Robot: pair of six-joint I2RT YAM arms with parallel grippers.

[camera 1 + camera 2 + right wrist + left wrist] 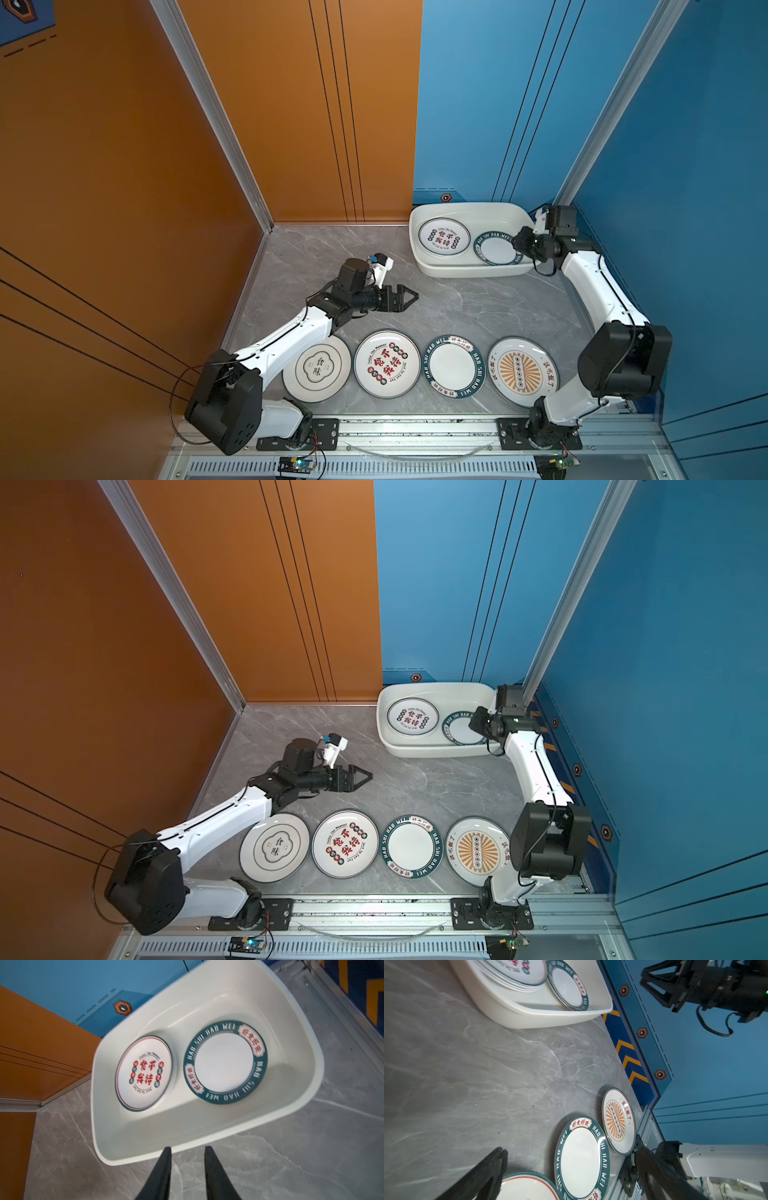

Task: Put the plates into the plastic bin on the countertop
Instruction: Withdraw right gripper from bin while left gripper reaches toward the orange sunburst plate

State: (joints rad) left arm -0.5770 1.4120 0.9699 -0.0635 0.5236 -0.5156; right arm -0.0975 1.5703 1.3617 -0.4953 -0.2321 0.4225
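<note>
We hold our left tool (406,297) wide open and empty above the table (457,309). Our right tool (188,1148), jaws slightly apart, grips nothing at the 3 o'clock end of the bin (457,271). The bin, at 1 o'clock, holds plates (443,237); four more lie at 6 o'clock.

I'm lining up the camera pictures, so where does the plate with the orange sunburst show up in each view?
Top view: sunburst plate at the right end of the front row of four.
Top view: sunburst plate again ends that row on the right.
Left wrist: sunburst plate lies next to the green-rimmed plate on the counter.
Right wrist: not in it.
Shared landmark: the white bin, seen in all four.
</note>
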